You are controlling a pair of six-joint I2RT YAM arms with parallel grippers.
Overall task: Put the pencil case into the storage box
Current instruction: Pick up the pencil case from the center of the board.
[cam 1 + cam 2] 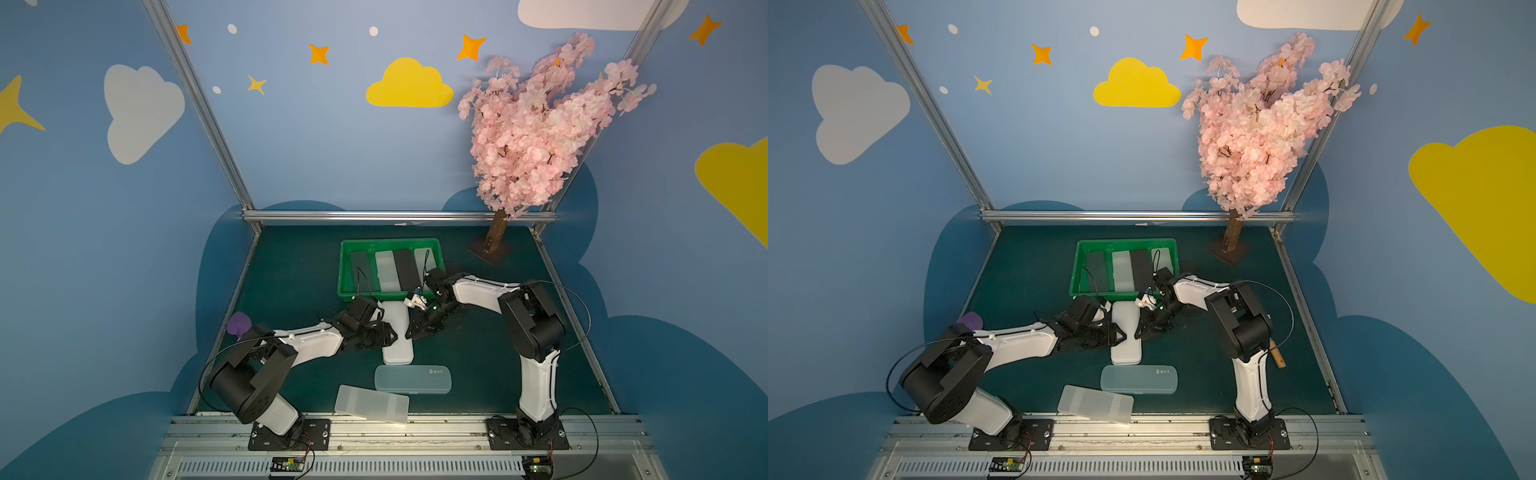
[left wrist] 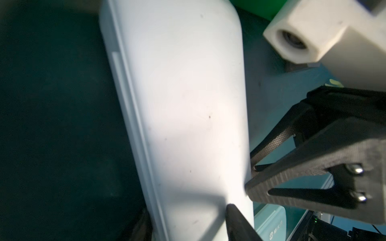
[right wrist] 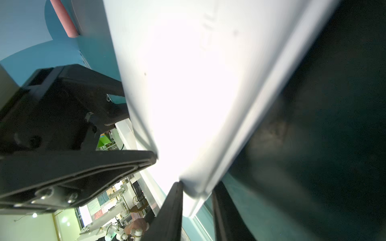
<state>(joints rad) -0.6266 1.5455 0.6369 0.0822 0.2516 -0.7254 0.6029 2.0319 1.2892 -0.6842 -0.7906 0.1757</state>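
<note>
right claw (image 3: 197,184) pinching pencil case (image 3: 188,94), wrist views only

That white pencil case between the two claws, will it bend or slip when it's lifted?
Probably stiff: the white pencil case looks like hard moulded plastic with straight ridged edges. Possibly slippery: its surface is smooth, and the right gripper pinches only one thin edge. Unlikely to roll, being flat.

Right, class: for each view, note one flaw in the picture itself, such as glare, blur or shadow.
Right wrist view: glare blows out the white case. Left wrist view: it looks soft, and a shadow crosses it. Both top views: sharp, but dim over the table.
</note>
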